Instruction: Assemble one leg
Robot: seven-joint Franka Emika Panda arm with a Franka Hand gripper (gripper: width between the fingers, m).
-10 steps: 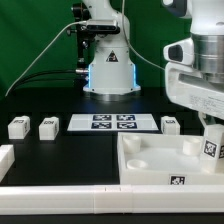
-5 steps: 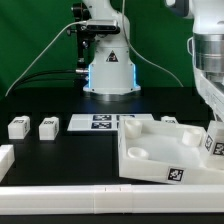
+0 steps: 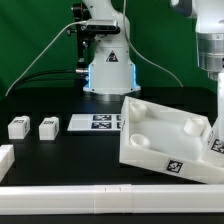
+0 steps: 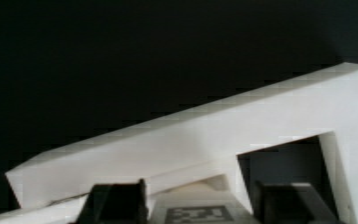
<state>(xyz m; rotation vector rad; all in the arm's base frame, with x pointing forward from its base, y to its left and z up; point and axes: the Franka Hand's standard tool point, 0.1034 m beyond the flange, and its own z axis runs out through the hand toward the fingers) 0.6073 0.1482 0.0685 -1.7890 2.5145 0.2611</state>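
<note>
Now your tool (image 4: 197, 205) gripped the leg in the corner of the tray (image 3: 165, 140), tilted at lower right; two legs (image 3: 18, 128) (image 3: 47, 127) sat on the worktop (image 3: 60, 155) at left, beside the marker board (image 3: 100, 122).

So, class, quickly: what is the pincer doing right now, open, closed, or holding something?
Pincer: closed on the leg in the corner of the large white tray, which is tilted up off the table.

Arm (image 3: 208, 45): white glossy housings, rounded segments with dark seams at the joints. Base (image 3: 107, 62): white casing with a black panel, blue light glowing round its lower section. Grey cables (image 3: 45, 55) trail from the base. Tool fingers (image 4: 286, 187): black, rectangular.
</note>
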